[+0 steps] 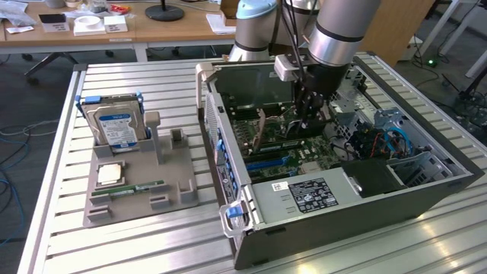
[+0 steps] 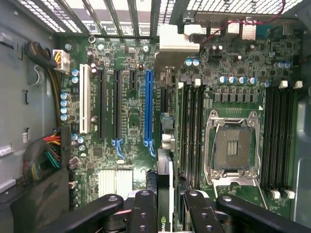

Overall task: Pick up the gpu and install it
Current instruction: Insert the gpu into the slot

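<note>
Gripping: clamped on the gpu (image 2: 164,170) by the gripper (image 2: 167,200), one finger (image 2: 144,208) against each flat face, card seen edge-on in the wrist view.
Gpu place: inside the open computer case (image 1: 343,220), upright over the motherboard (image 2: 121,160), just beside the blue slot (image 2: 148,107), between that slot and the nearer bank of black memory slots (image 2: 192,131).
Card end: silvery bracket (image 2: 172,41) toward the slotted rear wall of the case.
Seating: cannot tell whether touching a slot or apart from it.
Arm: reaching down into the case from above in the exterior view.
CPU socket (image 2: 232,145): flanked by memory slots on both sides.
Grey fixture (image 1: 179,182): on the slatted table (image 1: 152,245), at the exterior view's left of the case, well apart from the gripper.
On the fixture: hard drive (image 1: 114,127) standing upright at the far end, square chip (image 1: 110,172) lying flat, green RAM stick (image 1: 129,189) standing on its long edge nearer the camera.
</note>
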You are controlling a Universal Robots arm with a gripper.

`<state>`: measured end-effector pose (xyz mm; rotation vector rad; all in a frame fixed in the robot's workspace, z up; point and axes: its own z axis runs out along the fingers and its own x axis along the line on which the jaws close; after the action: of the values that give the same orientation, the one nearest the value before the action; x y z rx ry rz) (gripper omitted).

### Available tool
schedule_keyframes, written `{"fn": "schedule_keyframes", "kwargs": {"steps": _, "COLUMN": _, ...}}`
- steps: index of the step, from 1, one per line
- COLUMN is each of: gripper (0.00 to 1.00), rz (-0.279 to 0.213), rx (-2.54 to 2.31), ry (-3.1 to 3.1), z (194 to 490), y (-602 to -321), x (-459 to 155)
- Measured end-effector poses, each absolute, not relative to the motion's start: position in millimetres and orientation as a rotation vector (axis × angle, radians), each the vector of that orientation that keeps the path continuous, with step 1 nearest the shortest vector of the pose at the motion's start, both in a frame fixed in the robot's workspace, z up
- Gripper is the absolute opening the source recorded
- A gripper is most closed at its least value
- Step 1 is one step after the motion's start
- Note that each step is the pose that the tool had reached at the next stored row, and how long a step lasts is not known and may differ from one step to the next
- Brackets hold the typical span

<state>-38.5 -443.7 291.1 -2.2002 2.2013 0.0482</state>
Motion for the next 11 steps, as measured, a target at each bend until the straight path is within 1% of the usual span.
{"fn": "schedule_keyframes", "kwargs": {"steps": 11, "gripper": 0.26, "rz": 0.048, "rx": -2.2, "ry": 2.201, "z": 290.8, "y": -445.8, "x": -48.2}}
